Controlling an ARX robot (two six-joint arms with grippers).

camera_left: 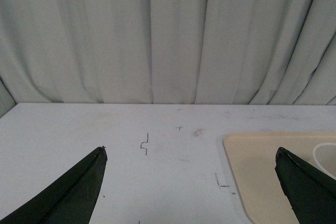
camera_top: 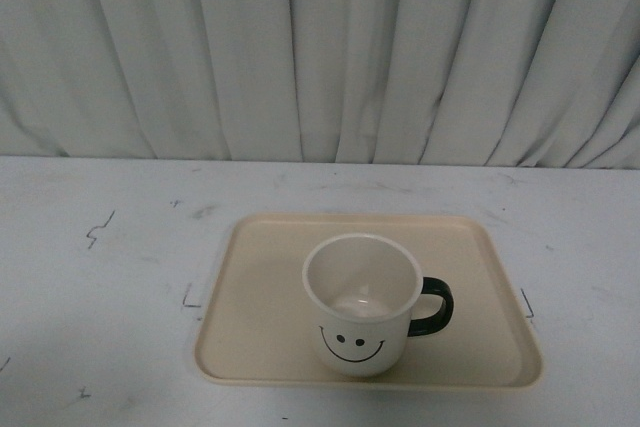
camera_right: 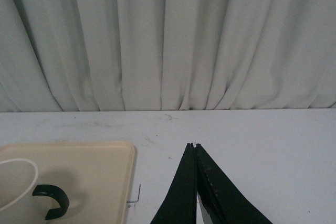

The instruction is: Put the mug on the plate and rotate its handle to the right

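Observation:
The cream-white mug (camera_top: 362, 305) stands upright on the beige plate (camera_top: 260, 277), toward its front middle, smiley face toward the camera. Its black handle (camera_top: 433, 307) points to the right. Neither arm shows in the front view. In the left wrist view my left gripper (camera_left: 190, 150) is open and empty over the bare table, beside the plate's corner (camera_left: 252, 156); a sliver of the mug's rim (camera_left: 324, 158) shows. In the right wrist view my right gripper (camera_right: 193, 145) is shut and empty, apart from the plate (camera_right: 94, 166), the mug (camera_right: 16, 187) and the handle (camera_right: 52, 200).
The white table (camera_top: 110, 277) has small black pen marks (camera_top: 98, 230) and corner marks (camera_top: 188, 297) next to the plate. A pale pleated curtain (camera_top: 320, 47) hangs along the table's far edge.

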